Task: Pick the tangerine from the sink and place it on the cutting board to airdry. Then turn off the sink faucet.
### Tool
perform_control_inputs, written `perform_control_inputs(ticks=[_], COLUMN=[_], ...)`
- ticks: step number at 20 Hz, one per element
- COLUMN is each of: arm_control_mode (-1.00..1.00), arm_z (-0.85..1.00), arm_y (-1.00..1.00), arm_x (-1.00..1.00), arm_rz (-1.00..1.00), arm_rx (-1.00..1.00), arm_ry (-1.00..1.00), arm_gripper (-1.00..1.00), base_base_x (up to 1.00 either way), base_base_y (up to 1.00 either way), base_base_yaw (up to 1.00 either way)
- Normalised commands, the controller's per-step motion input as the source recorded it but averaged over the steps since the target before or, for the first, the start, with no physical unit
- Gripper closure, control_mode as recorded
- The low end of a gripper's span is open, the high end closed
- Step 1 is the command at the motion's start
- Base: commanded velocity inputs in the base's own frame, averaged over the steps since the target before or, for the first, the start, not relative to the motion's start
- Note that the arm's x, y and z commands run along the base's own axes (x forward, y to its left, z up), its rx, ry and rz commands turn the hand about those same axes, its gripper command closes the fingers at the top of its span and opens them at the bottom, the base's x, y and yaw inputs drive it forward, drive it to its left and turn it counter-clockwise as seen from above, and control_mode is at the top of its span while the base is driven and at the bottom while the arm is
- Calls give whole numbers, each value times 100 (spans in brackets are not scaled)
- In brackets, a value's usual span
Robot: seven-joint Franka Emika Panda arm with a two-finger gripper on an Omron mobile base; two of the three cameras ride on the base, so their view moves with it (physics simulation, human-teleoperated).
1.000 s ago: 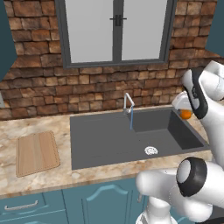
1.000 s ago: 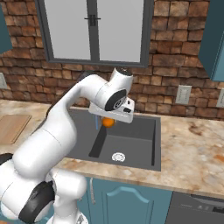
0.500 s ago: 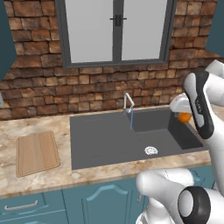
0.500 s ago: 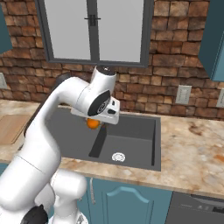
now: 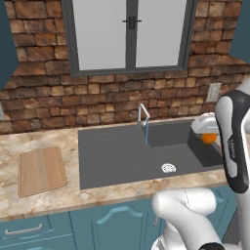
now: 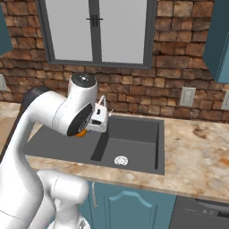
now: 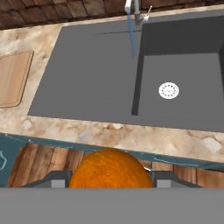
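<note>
My gripper (image 7: 111, 180) is shut on the tangerine (image 7: 109, 168), a round orange fruit held in the air. In the left base view the tangerine (image 5: 209, 138) hangs under the gripper (image 5: 206, 131) by the right end of the dark-grey sink (image 5: 112, 156). From the right, the tangerine (image 6: 80, 133) peeks out below the hand, left of the basin (image 6: 138, 134). The wooden cutting board (image 5: 41, 170) lies on the counter left of the sink, far from the gripper; it also appears as the cutting board (image 7: 13, 78) at the hand view's left edge. The sink faucet (image 5: 142, 114) runs a thin blue stream (image 7: 131, 37).
A white drain disc (image 5: 168, 168) sits in the deep right basin. Marble counter (image 5: 49, 200) surrounds the sink, with a brick wall and window (image 5: 129, 34) behind. A wall outlet (image 6: 186, 96) is at the right. Blue cabinets (image 6: 134, 210) run below the counter edge.
The hand has swung leftward in the right base view, carrying the tangerine away from the basin's middle. The grip has stayed the same.
</note>
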Motion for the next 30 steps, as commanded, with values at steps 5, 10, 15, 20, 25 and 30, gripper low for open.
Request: perform_control_inputs(ticks=[5,10,15,20,25,30], arm_control_mode=[-100,-100,-100,-100,-100,-100], arm_z=[35,7,0,2,8,0], arm_y=[38,46,46,44,39,68], arm_x=[-27,-37,-28,-8,0,0], arm_rz=[1,0,0,0,3,1], arm_rx=[0,0,0,0,0,0], arm_ry=[-5,-9,-13,-13,0,-1], arm_gripper=[100,100,100,100,100,100], base_base_x=[0,0,0,0,0,0], base_base_y=[0,0,0,0,0,0], base_base_yaw=[0,0,0,0,0,0])
